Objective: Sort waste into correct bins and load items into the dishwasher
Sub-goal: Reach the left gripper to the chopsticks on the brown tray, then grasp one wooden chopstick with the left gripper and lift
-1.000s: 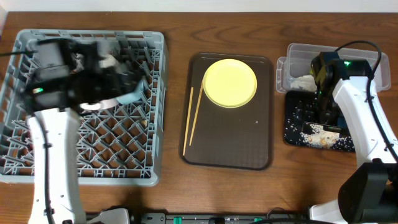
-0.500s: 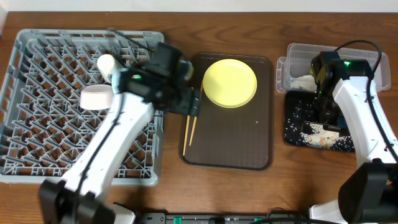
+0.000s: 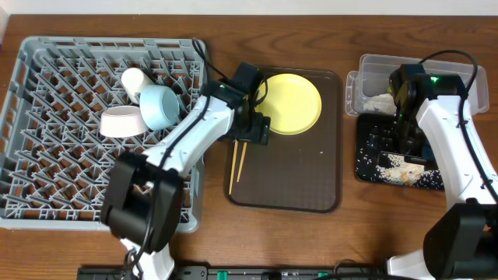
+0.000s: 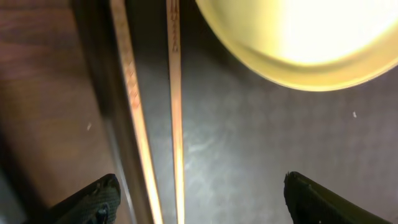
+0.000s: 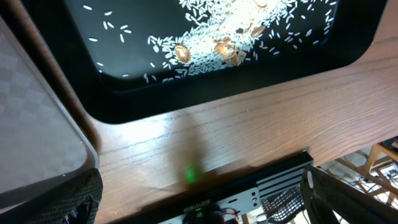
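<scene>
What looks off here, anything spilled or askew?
Minor only. The chopsticks lie splayed in a V, the left one along the left rim of the serving tray. One white speck sits on that tray. Rice is scattered, but inside the black tray.

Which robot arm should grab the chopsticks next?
I'd pick the left arm. Its open fingers hang right over the pair of thin wooden chopsticks on the dark-brown serving tray. The right arm is far away, above the glossy black tray of rice scraps.
</scene>
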You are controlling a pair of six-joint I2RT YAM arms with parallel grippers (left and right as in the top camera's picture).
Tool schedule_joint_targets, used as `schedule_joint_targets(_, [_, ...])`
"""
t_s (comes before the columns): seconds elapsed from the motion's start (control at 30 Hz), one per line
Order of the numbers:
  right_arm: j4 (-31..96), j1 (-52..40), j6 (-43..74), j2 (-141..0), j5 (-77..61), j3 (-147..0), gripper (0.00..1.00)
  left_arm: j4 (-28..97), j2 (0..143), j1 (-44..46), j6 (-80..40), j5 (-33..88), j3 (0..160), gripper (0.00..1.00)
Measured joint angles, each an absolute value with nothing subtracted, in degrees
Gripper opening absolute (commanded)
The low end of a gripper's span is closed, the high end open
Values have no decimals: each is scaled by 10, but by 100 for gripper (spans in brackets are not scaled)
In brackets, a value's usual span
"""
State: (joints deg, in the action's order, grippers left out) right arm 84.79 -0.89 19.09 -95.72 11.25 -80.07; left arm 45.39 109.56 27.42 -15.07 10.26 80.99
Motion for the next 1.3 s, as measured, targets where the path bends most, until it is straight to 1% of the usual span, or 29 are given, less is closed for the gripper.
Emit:
schedule_joint_targets(0.2, [848, -9, 191, -957, 112, -801, 99, 428, 1137, 274, -161, 103, 810, 84])
schedule_joint_targets(0.3, [848, -9, 191, -957, 112, -801, 99, 422, 1159, 275, -164, 103, 810, 81])
schedule_joint_targets(0.4, [848, -9, 191, -957, 112, -801, 99, 419, 1174, 277, -165, 102, 810, 80])
schedule_joint_targets(0.63, [848, -9, 191, -957, 112, -801, 99, 407, 1177, 298, -165, 98, 810, 80])
schedule_joint_targets(0.67, [848, -9, 191, -957, 112, -801, 99, 407, 1177, 301, -165, 96, 810, 80])
schedule_joint_targets(0.77, [848, -9, 191, -957, 112, -801, 99, 408, 1177, 307, -164, 83, 810, 88])
schedule_joint_targets(0.87, [848, -9, 191, -957, 112, -801, 99, 421, 1177, 309, -166, 57, 810, 92])
schedule_joint_targets(1.2, [845, -9, 191, -957, 112, -801, 99, 426, 1135, 309, -181, 21, 810, 92])
schedule_joint_targets(1.3, [845, -9, 191, -957, 112, -801, 99, 429, 1126, 313, -189, 17, 810, 91])
